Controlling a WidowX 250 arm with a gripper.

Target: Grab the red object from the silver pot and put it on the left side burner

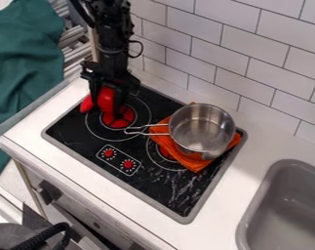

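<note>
Basically, the black cooktop [85,128] provides the work surface. The silver pot [202,129] sits on an orange cloth [194,163] over the right-hand burner, presumably to cushion its base. The left side burner [118,117] is the target location. The gripper [108,102] hangs at that burner's rear-left part, its fingers closed around the red object [106,98], apparently to retain it until release onto the burner.
</note>
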